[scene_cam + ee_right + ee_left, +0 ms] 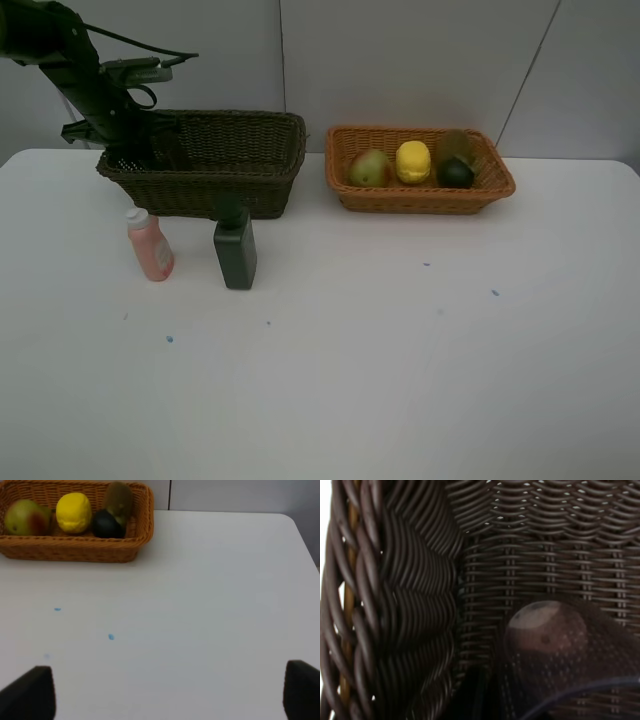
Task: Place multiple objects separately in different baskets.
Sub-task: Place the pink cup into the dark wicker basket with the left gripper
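Grey wall panels stand behind the white desk (400, 380), with both baskets along its back edge. My left gripper (128, 148) is down inside the left end of the dark basket (250, 150), fingers clenched. The tinted cup (545, 630) lies in front of my wrist camera against the weave, but I cannot tell whether I am pinching its rim. It looks thin, light and likely to flex, so it wants a gentle hold.

My right gripper (165, 692) hangs over bare desk with its fingers (30, 692) spread wide and nothing between them.

The orange basket (420, 200) holds the apple (368, 168), lemon (412, 161), mangosteen (457, 174) and kiwi (455, 146).

Two things wait on the desk just in front of the dark basket. The pink bottle (150, 247) leans a little and looks like smooth, light plastic; I would take it around the body. The dark green bottle (235, 250) stands upright, nearly against the basket's front wall. It seems stiffer and flat-sided, so I would grip across its flat faces below the cap. That wall crowds any approach from behind.
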